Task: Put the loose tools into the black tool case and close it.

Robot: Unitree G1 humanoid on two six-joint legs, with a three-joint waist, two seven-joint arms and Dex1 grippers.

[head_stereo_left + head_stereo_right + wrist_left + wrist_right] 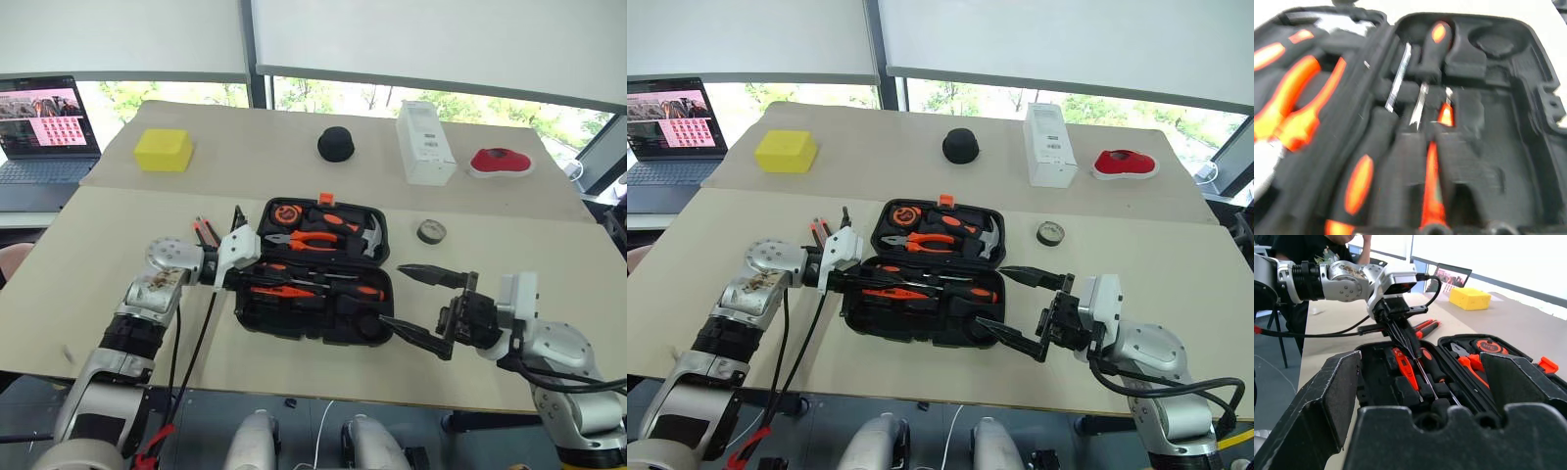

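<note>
While the black tool case (pixel 318 269) lies open near the middle of the bench (pixel 118 294), the left tool (pixel 854 278) sits at the case's left edge, its fingers clenched together over the near half; whether they pinch anything cannot be told. In that near half lie two orange-and-black-handled screwdrivers (pixel 1359 176) and a small all-orange tester screwdriver (pixel 1403 366), side by side in the moulded slots. The right tool (pixel 416 304) hovers at the case's right end, its fingers spread wide and holding nothing. A small dark tape roll (pixel 431 231) rests on the bench just right of the case, apart from both tools.
</note>
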